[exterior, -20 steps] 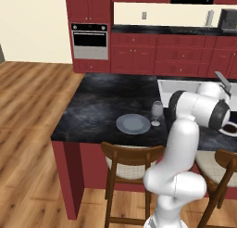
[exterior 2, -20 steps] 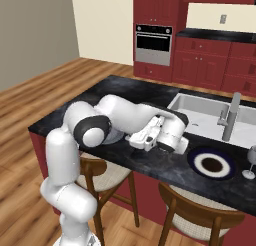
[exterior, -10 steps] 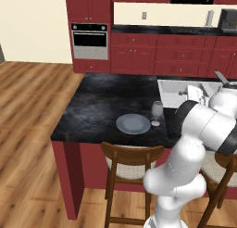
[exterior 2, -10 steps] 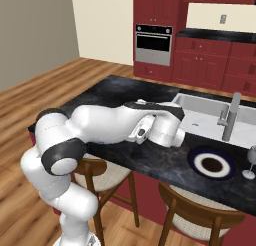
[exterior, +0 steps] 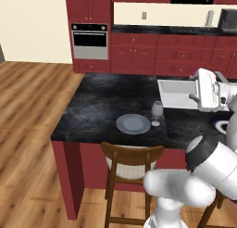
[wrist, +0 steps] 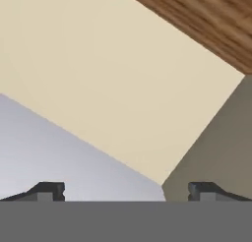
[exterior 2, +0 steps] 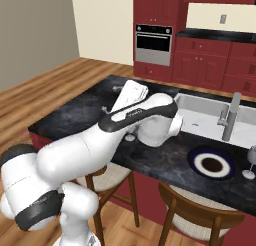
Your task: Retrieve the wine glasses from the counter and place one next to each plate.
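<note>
Left base view: island point(exterior: 97, 111) with black top fills mid-frame. A grey-blue plate point(exterior: 133, 124) lies near its front edge, just right of centre. A wine glass point(exterior: 157, 112) stands upright just right of the plate, close beside it, not touching as far as can be told. A white sink point(exterior: 178, 93) sits right of centre. A wooden stool point(exterior: 132, 167) stands below the plate. The arm point(exterior: 203, 176) crosses the lower right, with the hand raised at right of frame over the sink. The counter point(exterior: 157, 30), dark red cabinets below it, runs along the top of the frame; an oven point(exterior: 90, 41) is at upper left.

Right base view: the arm point(exterior 2: 100, 145) sweeps from lower left up to centre and hides much of the island's point(exterior 2: 75, 112) middle. A second plate point(exterior 2: 212, 164), dark-rimmed with a pale ring, lies at right of frame. A second glass point(exterior 2: 251, 161) stands upright at the right edge, just right of that plate, apart from it. The faucet point(exterior 2: 230, 117) rises above the plate, at the sink's point(exterior 2: 210, 125) edge.

Hand view: the gripper point(wrist: 127, 191) has its two tips at bottom left and bottom right, spread fully wide, nothing between them. Behind them are a cream wall, a grey surface, and wood flooring at upper right.
</note>
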{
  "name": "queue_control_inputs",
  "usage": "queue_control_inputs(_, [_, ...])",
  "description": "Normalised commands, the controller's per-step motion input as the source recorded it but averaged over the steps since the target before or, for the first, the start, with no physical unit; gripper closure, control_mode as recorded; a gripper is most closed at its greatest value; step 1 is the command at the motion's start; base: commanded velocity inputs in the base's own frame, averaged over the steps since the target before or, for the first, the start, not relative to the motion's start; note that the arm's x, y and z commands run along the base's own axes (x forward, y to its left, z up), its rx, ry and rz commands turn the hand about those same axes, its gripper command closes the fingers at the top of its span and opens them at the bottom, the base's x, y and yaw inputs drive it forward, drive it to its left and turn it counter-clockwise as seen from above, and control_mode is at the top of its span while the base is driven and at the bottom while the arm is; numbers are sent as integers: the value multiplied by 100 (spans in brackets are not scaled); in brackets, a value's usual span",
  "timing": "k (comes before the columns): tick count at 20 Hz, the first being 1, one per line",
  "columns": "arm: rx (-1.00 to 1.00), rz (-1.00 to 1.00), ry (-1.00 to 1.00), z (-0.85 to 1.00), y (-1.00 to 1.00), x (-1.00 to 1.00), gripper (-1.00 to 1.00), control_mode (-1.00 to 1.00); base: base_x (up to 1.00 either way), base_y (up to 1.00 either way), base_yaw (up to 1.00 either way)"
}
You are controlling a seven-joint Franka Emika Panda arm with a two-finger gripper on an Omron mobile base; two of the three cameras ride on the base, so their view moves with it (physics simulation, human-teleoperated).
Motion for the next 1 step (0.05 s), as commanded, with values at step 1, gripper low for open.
queue_control_inputs(1, [-5,0,-18,94,21,-96,-100,-100,0,0,0])
